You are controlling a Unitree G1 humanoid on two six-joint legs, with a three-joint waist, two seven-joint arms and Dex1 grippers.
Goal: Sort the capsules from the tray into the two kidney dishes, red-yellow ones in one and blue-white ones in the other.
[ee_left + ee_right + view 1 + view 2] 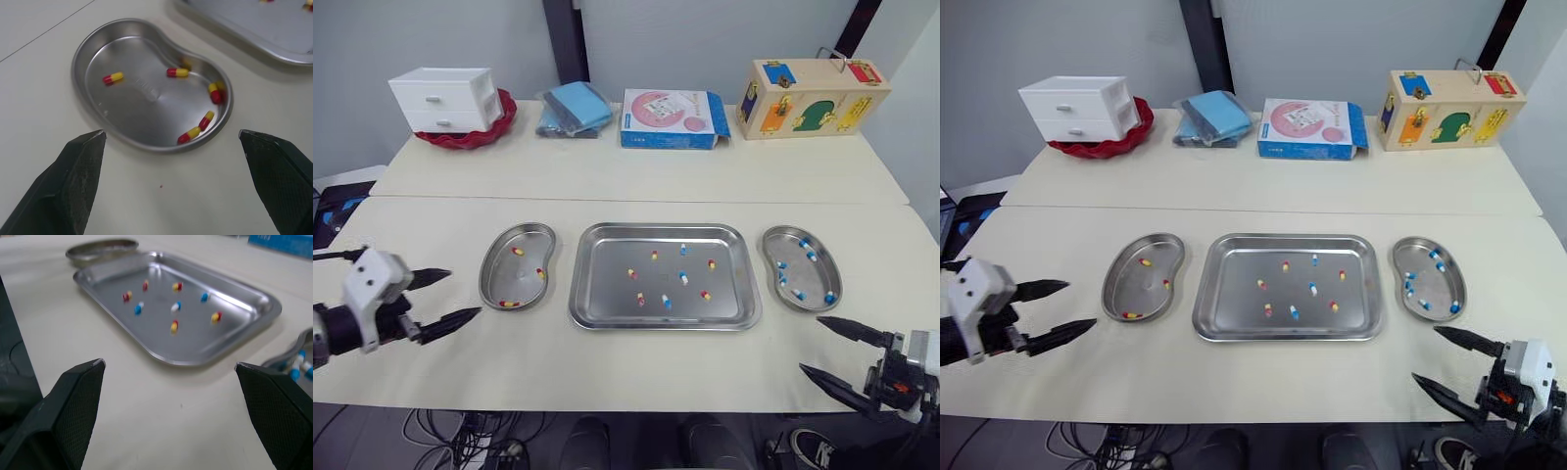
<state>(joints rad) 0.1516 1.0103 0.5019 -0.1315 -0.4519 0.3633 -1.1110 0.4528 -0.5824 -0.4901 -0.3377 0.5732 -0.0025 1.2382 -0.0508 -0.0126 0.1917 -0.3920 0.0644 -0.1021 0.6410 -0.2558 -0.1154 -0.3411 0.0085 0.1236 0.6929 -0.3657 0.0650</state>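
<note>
Both your grippers are wide open and empty, with capsules left in the tray.
Your left gripper (465, 294) hangs just left of the left dish (514, 279). Your right gripper (809, 343) is near the front edge of the table (607, 367), in front of the right dish (808, 277). Red-yellow capsules (512, 304) lie in the left dish and blue-white capsules (782, 264) in the right. A mix of both is scattered across the tray (661, 324) between them.

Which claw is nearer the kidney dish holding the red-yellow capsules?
Left. The left claw hangs open close beside the red-yellow dish, on its outer side, not touching it. The right claw is open beyond the tray, near the blue-white dish.
</note>
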